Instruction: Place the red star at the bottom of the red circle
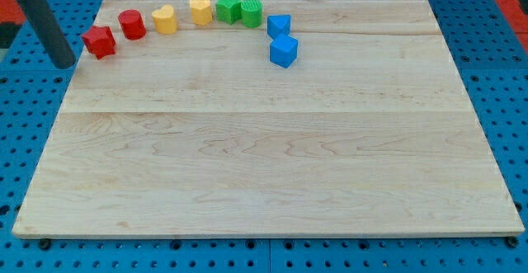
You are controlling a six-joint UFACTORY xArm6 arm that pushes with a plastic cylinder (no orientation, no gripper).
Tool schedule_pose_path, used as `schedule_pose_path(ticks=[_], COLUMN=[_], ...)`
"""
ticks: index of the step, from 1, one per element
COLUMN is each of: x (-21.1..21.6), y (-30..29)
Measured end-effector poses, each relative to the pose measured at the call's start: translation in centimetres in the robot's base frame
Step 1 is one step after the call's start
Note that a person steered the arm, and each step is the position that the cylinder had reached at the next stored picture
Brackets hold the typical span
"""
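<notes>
The red star (pixel 99 41) lies near the board's top left corner. The red circle (pixel 132 24) stands just to its upper right, nearly touching it. My tip (pixel 64 62) is at the board's left edge, just left of and slightly below the red star, a small gap apart from it. The rod rises from there toward the view's top left.
A row of blocks curves along the top edge: a yellow heart (pixel 165 19), a yellow hexagon (pixel 200 11), a green star (pixel 228 7), a green circle (pixel 252 12), then two blue blocks (pixel 279 25) (pixel 284 51). The wooden board (pixel 264 157) lies on a blue pegboard.
</notes>
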State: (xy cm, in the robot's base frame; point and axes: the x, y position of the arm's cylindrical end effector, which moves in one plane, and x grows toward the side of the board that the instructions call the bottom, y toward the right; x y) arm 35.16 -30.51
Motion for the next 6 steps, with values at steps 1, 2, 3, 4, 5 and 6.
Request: schedule_pose_path(ticks=[1,2,3,4,5,6], x=[-1.5,-3.9,-4.8,-4.8,-4.3,-3.5], y=[0.0,0.0,0.0,0.1,0.4,1.6])
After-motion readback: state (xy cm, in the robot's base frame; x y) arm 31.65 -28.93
